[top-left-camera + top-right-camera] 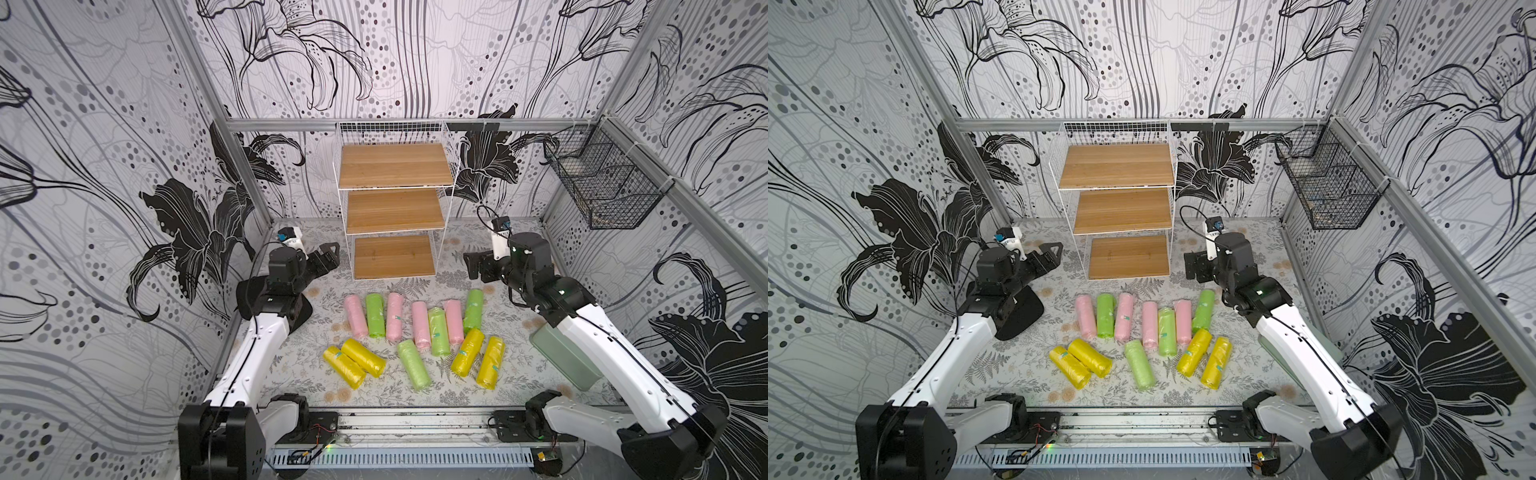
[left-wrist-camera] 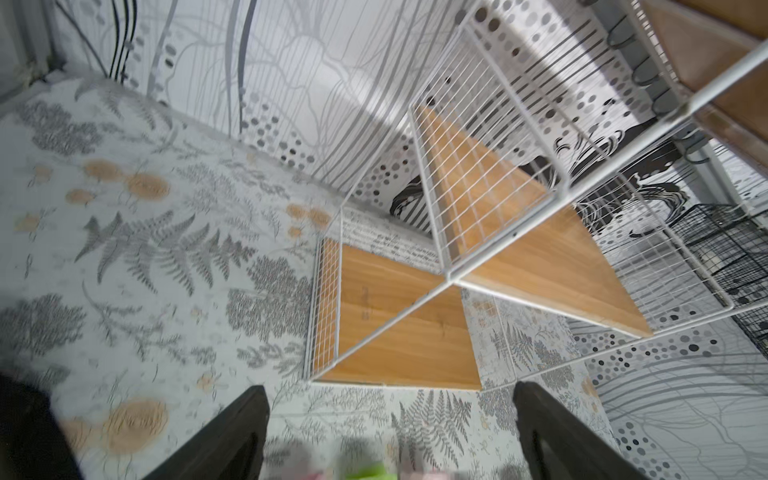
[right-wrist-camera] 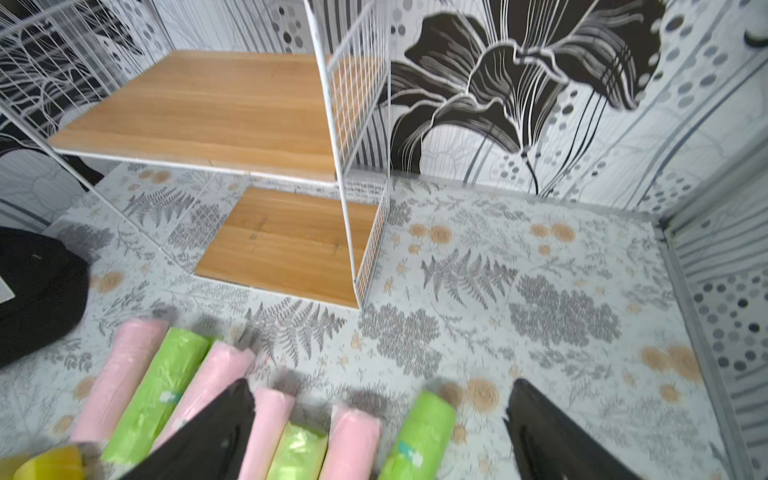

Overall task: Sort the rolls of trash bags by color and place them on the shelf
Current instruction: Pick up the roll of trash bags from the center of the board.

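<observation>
Several rolls of trash bags lie loose on the floral table in both top views: pink rolls [image 1: 395,316], light green rolls [image 1: 375,314] and yellow rolls [image 1: 363,356]. The shelf [image 1: 395,166], white wire with three bare wooden boards, stands behind them at the back wall. My left gripper [image 1: 330,255] hovers open to the left of the bottom board. In the left wrist view it [image 2: 390,388] holds nothing. My right gripper [image 1: 473,266] is open to the right of the shelf. In the right wrist view it [image 3: 380,384] is above the far ends of a pink roll [image 3: 353,440] and a green roll [image 3: 419,432].
A black wire basket [image 1: 602,187] hangs on the right wall. A pale green box [image 1: 565,357] lies under my right forearm. A dark rounded object [image 1: 301,313] sits by my left arm. The shelf's thin wire sides [image 3: 365,124] stand close to both grippers.
</observation>
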